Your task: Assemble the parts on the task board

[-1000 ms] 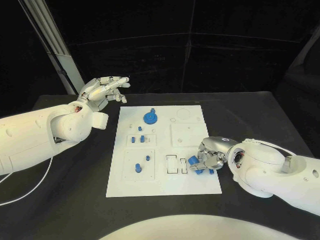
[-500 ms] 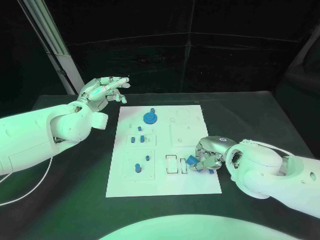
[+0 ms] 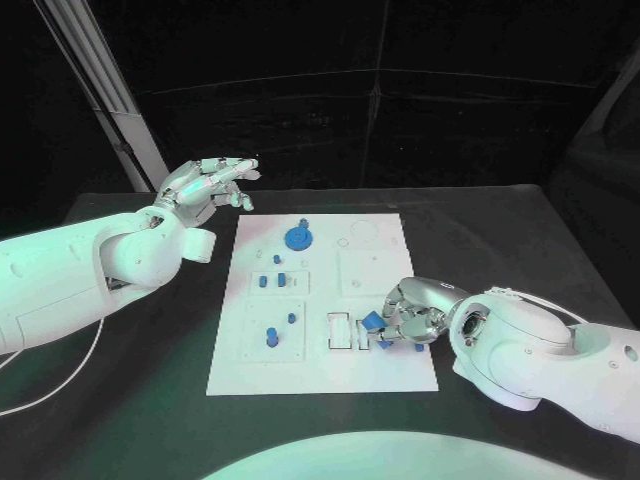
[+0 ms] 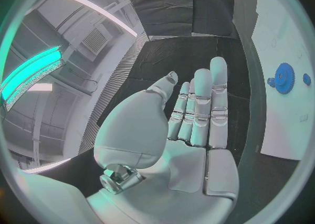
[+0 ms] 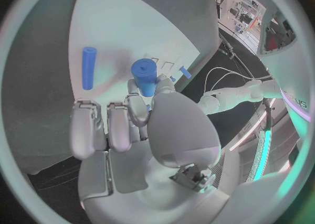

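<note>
The black table [image 3: 522,235] carried the white board [image 3: 385,370] at its middle, and a pale cable [image 3: 39,375] lay near the left edge.

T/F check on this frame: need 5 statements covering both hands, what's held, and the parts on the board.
1. The right hand holds a blue cylinder. True.
2. The left hand grips a blue part. False: it is raised off the task board with fingers apart and holds nothing.
3. A blue gear lies at the far end of the board. True.
4. The right hand is over the far left corner of the board. False: it is at the board's near right part, beside the rectangular slots.
5. In the right wrist view a second blue cylinder lies loose on the board. True.
</note>
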Controlling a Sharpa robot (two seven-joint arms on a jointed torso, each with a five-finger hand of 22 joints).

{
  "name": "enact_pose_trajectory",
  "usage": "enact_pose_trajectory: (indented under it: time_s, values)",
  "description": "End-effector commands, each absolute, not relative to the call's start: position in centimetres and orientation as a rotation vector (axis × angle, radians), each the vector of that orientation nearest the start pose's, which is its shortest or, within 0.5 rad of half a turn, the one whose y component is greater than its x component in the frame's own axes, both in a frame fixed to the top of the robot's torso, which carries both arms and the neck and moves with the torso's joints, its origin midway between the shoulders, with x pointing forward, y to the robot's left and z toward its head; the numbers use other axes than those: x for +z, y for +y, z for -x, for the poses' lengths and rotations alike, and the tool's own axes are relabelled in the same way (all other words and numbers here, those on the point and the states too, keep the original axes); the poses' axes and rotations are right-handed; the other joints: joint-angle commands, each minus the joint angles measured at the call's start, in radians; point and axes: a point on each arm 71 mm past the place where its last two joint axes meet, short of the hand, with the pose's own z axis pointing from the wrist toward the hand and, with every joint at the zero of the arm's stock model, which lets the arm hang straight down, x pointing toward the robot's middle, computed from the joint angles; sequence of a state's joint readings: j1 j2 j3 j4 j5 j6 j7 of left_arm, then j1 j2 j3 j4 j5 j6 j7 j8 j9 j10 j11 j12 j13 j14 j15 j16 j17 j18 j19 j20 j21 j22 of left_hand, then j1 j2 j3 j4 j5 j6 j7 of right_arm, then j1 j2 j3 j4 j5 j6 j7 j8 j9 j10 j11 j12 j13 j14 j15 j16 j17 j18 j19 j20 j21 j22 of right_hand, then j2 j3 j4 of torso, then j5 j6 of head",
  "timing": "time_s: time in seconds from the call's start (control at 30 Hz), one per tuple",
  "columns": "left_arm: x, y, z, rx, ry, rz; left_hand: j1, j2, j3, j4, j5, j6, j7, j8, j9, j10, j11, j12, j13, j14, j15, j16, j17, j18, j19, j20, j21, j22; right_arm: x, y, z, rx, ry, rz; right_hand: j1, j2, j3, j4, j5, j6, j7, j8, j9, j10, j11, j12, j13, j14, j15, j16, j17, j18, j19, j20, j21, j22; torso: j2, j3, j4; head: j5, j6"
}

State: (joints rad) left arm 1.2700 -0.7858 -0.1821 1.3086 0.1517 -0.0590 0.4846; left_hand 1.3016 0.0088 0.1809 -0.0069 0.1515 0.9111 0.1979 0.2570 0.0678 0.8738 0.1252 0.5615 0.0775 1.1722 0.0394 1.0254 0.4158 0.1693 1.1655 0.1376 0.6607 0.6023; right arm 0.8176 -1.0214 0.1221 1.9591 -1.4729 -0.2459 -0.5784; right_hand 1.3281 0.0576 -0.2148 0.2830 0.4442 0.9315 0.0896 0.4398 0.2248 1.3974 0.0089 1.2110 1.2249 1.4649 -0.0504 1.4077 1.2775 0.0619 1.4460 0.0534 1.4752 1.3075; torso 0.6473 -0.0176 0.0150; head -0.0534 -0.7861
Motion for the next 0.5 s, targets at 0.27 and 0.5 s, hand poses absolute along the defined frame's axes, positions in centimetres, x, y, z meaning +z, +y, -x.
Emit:
enact_pose_trajectory:
  time_s: [0.27, 0.5]
  values:
    - [-19.8, 23.9, -51.9, -1.674, 1.402, 1.162, 0.008, -0.003, -0.007, 0.001, -0.004, -0.005, -0.002, 0.005, 0.000, -0.009, 0.000, 0.004, -0.002, -0.008, 0.000, 0.004, -0.001, 0.013, -0.007, 0.002, 0.005, 0.001, -24.4, -17.7, -35.4, 0.639, 2.050, -0.306, -0.016, 0.006, -0.004, 0.007, 0.015, 0.013, -0.002, 0.005, 0.008, 0.007, -0.001, 0.003, 0.002, 0.052, -0.009, 0.004, 0.001, -0.016, 0.005, 0.000, 0.006, 0.063, 0.001, -0.0026, 0.0040, 0.001, 0.001]
    - [-19.9, 23.8, -51.9, -1.676, 1.403, 1.161, 0.008, -0.003, -0.007, 0.001, -0.004, -0.005, -0.002, 0.005, 0.000, -0.009, 0.000, 0.004, -0.002, -0.008, 0.000, 0.004, -0.001, 0.013, -0.007, 0.002, 0.005, 0.001, -24.8, -16.6, -35.6, 0.645, 2.088, -0.284, -0.041, 0.016, -0.016, 0.008, 0.005, 0.028, -0.008, 0.012, 0.018, 0.011, -0.006, -0.001, 0.003, 0.052, -0.012, 0.003, 0.001, -0.016, 0.005, -0.002, 0.006, 0.064, 0.000, -0.0034, 0.0061, 0.001, 0.000]
